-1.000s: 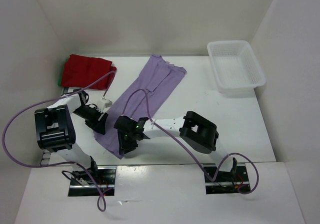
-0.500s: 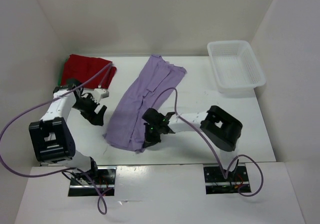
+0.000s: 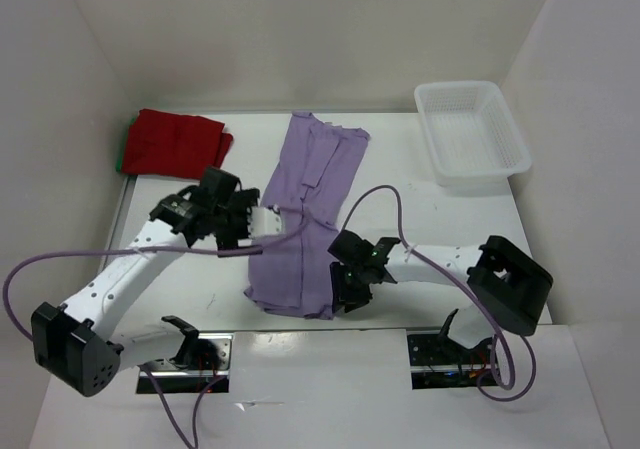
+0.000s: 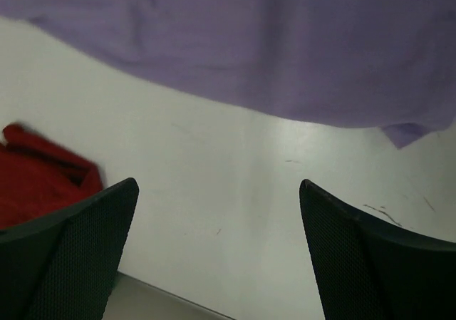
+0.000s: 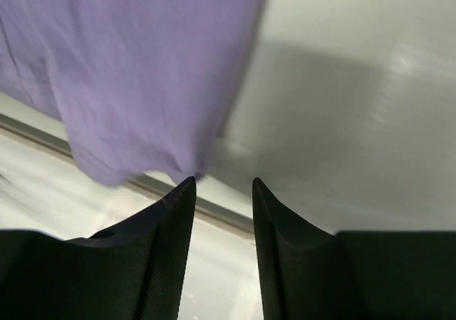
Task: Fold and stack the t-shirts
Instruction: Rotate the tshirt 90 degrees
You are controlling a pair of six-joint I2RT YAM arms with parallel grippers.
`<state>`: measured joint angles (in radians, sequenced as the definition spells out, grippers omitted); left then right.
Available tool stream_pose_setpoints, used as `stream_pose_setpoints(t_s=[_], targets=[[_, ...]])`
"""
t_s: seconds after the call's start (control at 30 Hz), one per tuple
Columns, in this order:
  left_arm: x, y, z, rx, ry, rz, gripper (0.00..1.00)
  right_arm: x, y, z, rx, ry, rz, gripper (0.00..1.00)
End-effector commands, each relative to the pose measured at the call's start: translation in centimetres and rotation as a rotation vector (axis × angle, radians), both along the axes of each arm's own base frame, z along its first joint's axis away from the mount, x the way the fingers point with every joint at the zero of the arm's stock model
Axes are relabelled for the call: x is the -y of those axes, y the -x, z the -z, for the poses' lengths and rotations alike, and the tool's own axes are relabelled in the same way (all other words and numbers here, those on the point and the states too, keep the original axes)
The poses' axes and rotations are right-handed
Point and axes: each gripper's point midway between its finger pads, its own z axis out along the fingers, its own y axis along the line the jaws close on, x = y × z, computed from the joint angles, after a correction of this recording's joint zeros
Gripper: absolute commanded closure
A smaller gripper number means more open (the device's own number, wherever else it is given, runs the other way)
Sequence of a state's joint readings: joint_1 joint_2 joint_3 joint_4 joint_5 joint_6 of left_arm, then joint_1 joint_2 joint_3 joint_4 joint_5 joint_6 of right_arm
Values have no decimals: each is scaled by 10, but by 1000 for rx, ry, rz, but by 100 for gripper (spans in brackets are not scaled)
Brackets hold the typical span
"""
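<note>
The pale lavender t-shirt (image 3: 303,219) lies as a long folded strip down the middle of the table (image 3: 440,214). Its near end now sits further right than a second ago, so the strip runs almost straight toward the back instead of slanting to the right. The left gripper (image 3: 245,231) has left the near-left corner and reached out to the middle of the strip's left edge. In the left wrist view its fingers (image 4: 85,241) stand wide apart over bare table with nothing between them, and the lavender cloth (image 4: 271,42) lies just ahead. The right gripper (image 3: 348,291) has moved right with the cloth and hangs at its near right corner. Its fingers (image 5: 167,241) are parted by a narrow gap and hold nothing. The dark red t-shirt (image 3: 175,143), folded at the back left on a sliver of the bright green t-shirt (image 3: 124,156), and the white basket (image 3: 470,134) have not moved.
</note>
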<state>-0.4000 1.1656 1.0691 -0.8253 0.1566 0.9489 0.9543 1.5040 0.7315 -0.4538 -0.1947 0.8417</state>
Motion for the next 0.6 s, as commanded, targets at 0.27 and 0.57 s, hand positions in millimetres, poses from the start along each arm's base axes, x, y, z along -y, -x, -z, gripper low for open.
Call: stream_pose_setpoints(t_s=[0.27, 0.57], targets=[[-7, 24, 99, 14, -382, 235, 0, 18, 7, -40, 59, -71, 69, 54], [37, 50, 63, -162, -26, 63, 0, 20, -8, -84, 174, -169, 201, 54]])
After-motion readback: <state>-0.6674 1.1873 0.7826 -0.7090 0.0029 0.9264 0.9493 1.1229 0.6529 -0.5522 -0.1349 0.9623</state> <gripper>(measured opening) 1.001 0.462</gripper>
